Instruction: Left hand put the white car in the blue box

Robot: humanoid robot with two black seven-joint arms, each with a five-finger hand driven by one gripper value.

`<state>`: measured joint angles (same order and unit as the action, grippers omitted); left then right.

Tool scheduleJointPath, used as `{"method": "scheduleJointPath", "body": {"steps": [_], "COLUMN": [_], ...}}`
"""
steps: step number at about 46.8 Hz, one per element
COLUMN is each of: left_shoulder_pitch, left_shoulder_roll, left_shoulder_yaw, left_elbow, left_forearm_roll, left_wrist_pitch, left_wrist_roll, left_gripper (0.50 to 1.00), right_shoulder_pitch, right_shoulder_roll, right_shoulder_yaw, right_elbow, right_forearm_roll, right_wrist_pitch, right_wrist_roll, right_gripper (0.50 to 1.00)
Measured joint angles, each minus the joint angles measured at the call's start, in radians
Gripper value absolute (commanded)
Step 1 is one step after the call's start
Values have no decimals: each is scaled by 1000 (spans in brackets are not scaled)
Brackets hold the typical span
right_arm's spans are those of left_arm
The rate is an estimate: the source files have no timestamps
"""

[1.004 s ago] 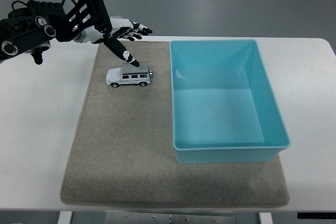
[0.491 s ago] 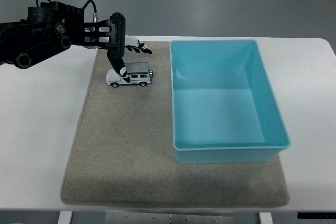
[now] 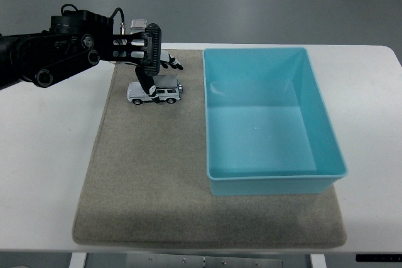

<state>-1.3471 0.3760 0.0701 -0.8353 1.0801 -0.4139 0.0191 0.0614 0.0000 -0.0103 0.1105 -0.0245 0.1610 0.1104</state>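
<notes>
Change since earlier frames: the left hand (image 3: pixel 151 61) has moved rightward and down from above the mat's far left corner; it now sits directly over the white car (image 3: pixel 154 91). The car and the blue box (image 3: pixel 270 120) have not shifted.
Left hand state: palm turned down, fingers spread open astride the car. One black finger (image 3: pixel 149 87) lies against the car's near side; other fingertips show just past its far side. The grip has not closed on the car; the car's wheels rest on the mat.
Left arm: black, enters from the picture's left edge, reaches over the white surface (image 3: pixel 44 155).
White car location: on the grey mat (image 3: pixel 151 180), far left portion, just left of the box, apart from its wall.
White car appearance: small boxy off-road model, white body, dark windows, black wheels, side-on to the camera, upright.
Blue box: light blue, rectangular, open-topped, on the mat's right half.
</notes>
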Motion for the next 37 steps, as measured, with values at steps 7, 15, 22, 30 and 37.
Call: {"method": "scheduleJointPath", "body": {"steps": [7,15,22,30,37], "left_shoulder_pitch": [0,0,0,-1,-1], "left_shoulder_roll": [0,0,-9,-14,-14], "left_shoulder_yaw": [-3,-6,-6,-6,-6], "left_elbow": [0,-2,-2,-6,-11], "left_forearm_roll": [-5,-9,-16,-21,-22], "left_wrist_pitch": [-12,-20,-20,-20,-20], "left_wrist_roll": [38,52,92,110,109], "left_gripper": [994,990,981,911,857], "right_shoulder_pitch": [0,0,0,0,0], "right_shoulder_roll": [0,0,0,0,0], "right_shoulder_yaw": [0,0,0,0,0], "right_elbow": [0,0,0,0,0], "right_forearm_roll": [0,0,0,0,0], "right_wrist_pitch": [0,0,0,0,0], "right_wrist_roll": [0,0,0,0,0], "right_gripper": [936,936,936,936,936]}}
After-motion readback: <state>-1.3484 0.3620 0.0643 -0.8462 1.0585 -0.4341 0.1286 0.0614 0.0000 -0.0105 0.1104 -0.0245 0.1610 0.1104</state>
